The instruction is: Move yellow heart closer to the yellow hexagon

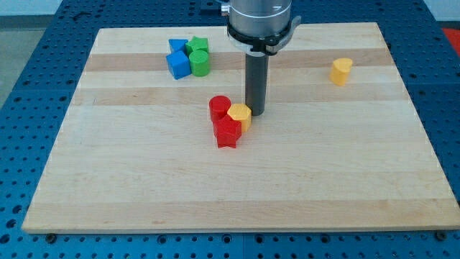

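Table (144,187) is a light wooden board on a blue perforated base (21,108); its whole lower half in frame is bare wood.

Centre of frame, nearest cluster: red star-shaped block (228,133) sits lowest. Red cylinder (219,107) is touching it on its upper-left side. Yellow hexagon (240,114) is touching the red star's upper-right side and sits just right of the red cylinder.

My tip (256,114) is on the table just right of the yellow hexagon, touching it or nearly so; can't tell which from this angle. Rod rises straight up from there to the silver arm mount (260,18) at top centre of frame. No hand on this rig, only the rod, so there's no open or closed state to report.

Yellow heart (341,70) is in the upper right of frame, alone, well apart from the yellow hexagon and from my tip. Nothing lies between heart and hexagon except the rod.

Upper left of centre, far cluster of four blocks packed together: blue cube (178,63) at lower left, green cylinder (200,62) at lower right, second blue block (177,45) behind at upper left, shape unclear, green block (198,44) at upper right, shape unclear. This cluster is well apart from the centre group.
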Available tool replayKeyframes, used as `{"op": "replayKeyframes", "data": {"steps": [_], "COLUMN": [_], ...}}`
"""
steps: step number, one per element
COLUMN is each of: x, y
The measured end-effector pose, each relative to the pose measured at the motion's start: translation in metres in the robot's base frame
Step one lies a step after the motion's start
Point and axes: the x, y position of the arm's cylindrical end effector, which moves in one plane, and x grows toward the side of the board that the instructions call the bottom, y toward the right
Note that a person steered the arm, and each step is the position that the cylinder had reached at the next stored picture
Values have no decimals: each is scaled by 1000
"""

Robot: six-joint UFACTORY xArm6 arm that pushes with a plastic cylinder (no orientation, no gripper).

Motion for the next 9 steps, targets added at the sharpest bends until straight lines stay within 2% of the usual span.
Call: {"op": "replayKeyframes", "data": {"steps": [1,2,3,4,5,7,9], "x": [0,0,-19,-91,-117,-62,-24], "y": [57,139,200,216,193,156,146]}}
